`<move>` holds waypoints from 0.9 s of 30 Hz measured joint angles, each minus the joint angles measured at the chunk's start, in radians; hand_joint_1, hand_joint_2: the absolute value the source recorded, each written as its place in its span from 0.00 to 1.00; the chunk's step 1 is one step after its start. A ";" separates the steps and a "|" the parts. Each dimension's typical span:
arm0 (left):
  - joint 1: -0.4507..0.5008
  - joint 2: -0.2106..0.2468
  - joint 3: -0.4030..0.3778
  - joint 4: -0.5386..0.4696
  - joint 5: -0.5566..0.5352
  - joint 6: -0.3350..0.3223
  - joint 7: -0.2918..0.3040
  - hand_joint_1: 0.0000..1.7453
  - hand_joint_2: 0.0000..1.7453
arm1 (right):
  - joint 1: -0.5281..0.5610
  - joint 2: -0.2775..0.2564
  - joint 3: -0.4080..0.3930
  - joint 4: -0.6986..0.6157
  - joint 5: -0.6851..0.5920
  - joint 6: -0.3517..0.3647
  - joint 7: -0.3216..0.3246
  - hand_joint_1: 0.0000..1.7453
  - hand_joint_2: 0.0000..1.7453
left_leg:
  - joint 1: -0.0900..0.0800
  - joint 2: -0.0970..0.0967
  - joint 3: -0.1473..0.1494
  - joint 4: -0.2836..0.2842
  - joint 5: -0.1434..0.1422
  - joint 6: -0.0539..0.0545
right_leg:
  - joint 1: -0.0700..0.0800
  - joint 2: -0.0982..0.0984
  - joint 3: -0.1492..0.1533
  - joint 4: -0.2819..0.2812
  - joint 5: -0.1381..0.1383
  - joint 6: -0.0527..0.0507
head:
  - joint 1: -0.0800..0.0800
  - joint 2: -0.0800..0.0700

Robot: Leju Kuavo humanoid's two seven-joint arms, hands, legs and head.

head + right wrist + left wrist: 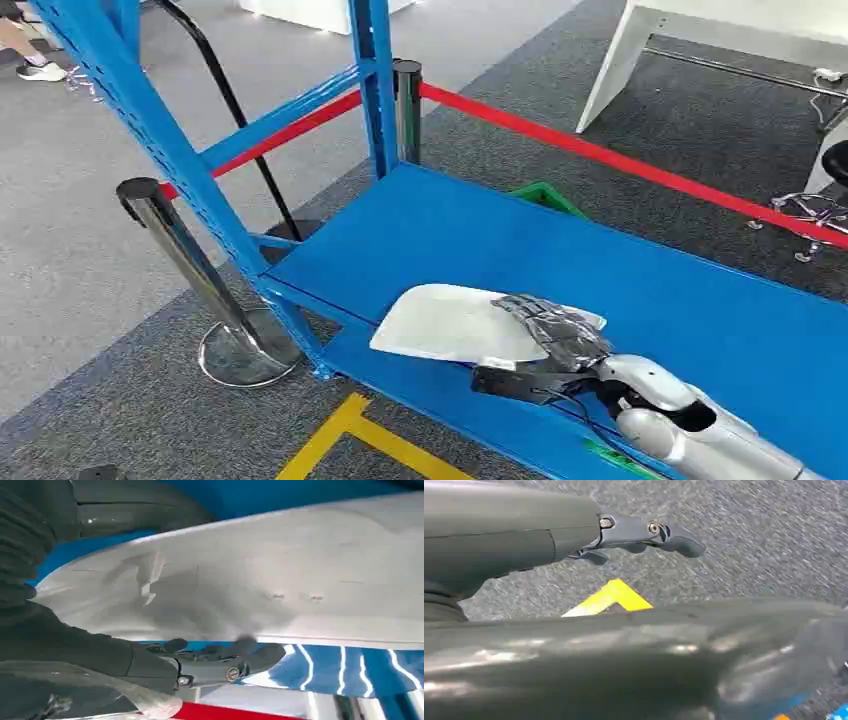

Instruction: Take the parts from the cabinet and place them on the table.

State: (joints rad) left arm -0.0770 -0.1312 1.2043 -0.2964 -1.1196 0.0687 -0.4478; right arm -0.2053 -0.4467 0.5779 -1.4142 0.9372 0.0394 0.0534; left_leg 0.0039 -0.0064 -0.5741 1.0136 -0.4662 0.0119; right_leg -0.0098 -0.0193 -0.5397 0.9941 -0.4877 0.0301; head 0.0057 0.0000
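Right hand (555, 335) laid over near end of white flat part (450, 322), dark fingers draped across its top, thumb reaching along the front edge below. Seen from right wrist view: thumb (220, 662) tucked under the part's (260, 580) edge, fingers above, so part clamped between them. Held, not just touched.

Part lying on blue shelf (650, 290) of cabinet, close to front lip, wide end pointing away from the hand toward the left upright. Flat on shelf or slightly lifted: cannot tell. Silver right forearm (700, 425) entering from lower right over shelf front.

Left hand (634, 535) seen from left wrist view, hanging over grey carpet (749, 530) with yellow floor tape (611, 597) beneath; fingers extended and apart, nothing in them.

Further out: blue cabinet upright (150, 130) slanting at left, second upright (372, 80) at back corner. Chrome stanchion post (180, 250) with round base just left of shelf front, another post (407, 105) behind back corner. Red barrier belt (620, 160) running behind the shelf. Yellow floor tape (350, 430) below shelf front. White table leg (615, 60) upper right. Person's shoe (40, 70) upper left.
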 joint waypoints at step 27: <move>0.023 0.000 -0.016 0.000 0.047 0.003 -0.023 0.00 0.00 | 0.124 0.161 -0.220 -0.011 -0.248 -0.218 -0.220 1.00 1.00 | 0.000 0.000 0.000 0.000 0.000 0.000 | 0.000 0.001 -0.001 0.000 0.000 0.000 | 0.000 0.000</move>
State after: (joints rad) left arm -0.0542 -0.1316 1.1879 -0.2968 -1.0731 0.0717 -0.4711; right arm -0.0812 -0.2854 0.3575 -1.4247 0.6891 -0.1789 -0.1662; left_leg 0.0040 -0.0064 -0.5745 1.0134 -0.4663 0.0118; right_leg -0.0097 -0.0187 -0.5404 0.9942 -0.4878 0.0301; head 0.0053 0.0004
